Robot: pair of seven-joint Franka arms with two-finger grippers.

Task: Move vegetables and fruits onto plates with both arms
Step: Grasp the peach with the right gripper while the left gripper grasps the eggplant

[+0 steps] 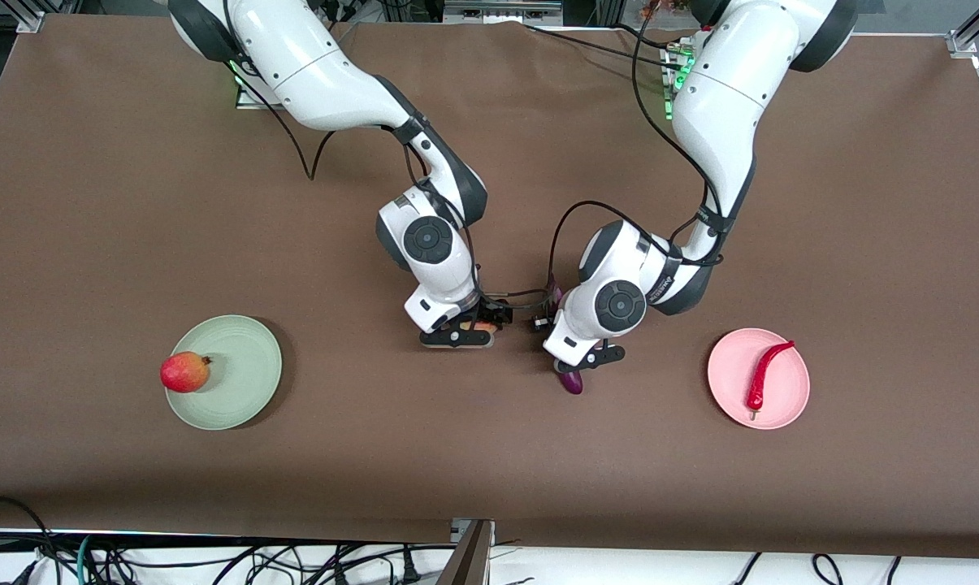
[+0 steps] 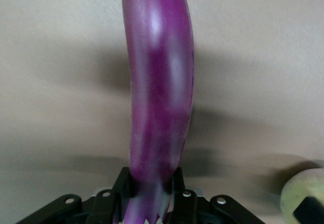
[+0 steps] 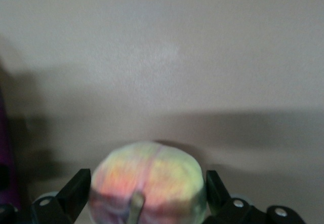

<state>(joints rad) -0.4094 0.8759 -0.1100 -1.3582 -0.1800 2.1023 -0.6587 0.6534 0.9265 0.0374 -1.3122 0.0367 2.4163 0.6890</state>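
Though gripped, eggplant [image 2: 159, 92] lengthwise toward camera

No words, numbers or brand marks can be read anywhere. A short dark marking runs along the wrist band of the left arm [image 1: 661, 284], but its letters are too small to make out.
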